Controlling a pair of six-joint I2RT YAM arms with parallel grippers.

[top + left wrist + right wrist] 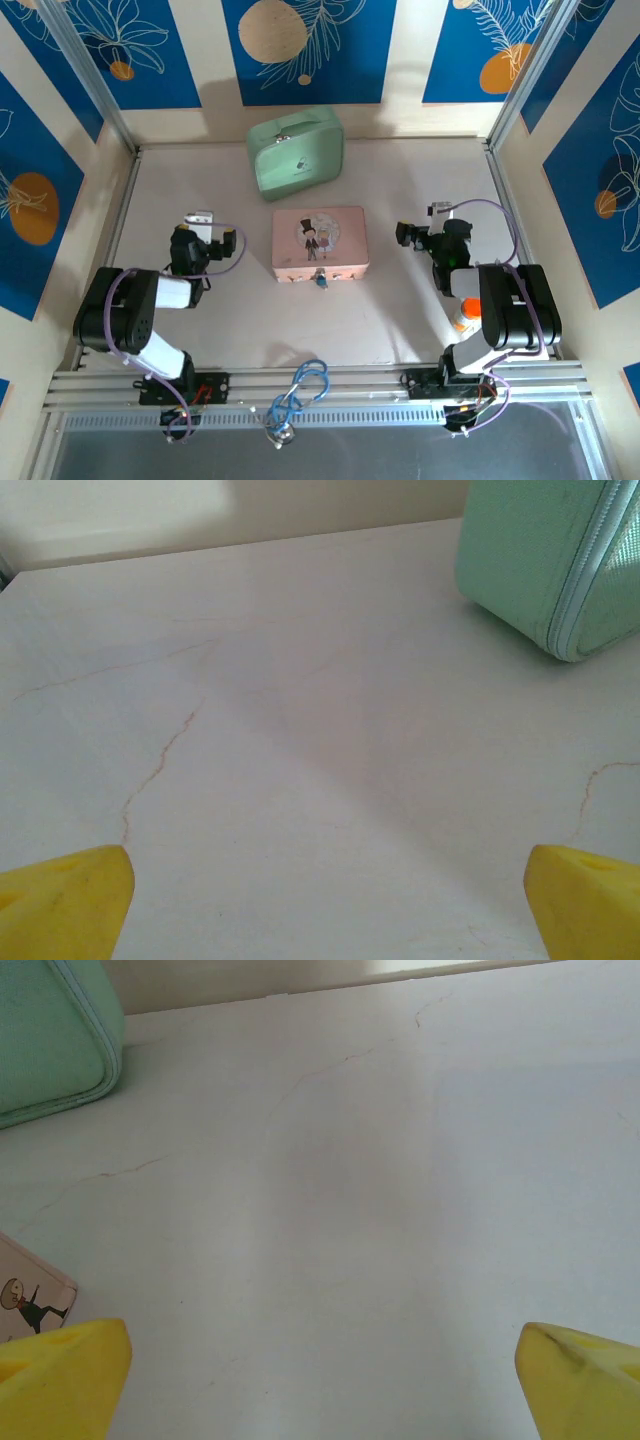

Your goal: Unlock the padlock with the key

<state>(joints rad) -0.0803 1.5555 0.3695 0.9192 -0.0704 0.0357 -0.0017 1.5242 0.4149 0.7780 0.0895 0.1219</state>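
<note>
At the outset, I judge — the left gripper [325,910] and right gripper [320,1380] hang spread wide and empty, flanking the pink box [320,240] whose near edge carries the padlock [321,281] — so the next move calls for locating and pinching the key.

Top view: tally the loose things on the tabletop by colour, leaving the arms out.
Green: 1, case
Pink: 1, box
Blue: 1, padlock
Orange and white: 1, item half hidden by the right arm
Total: 4
</note>
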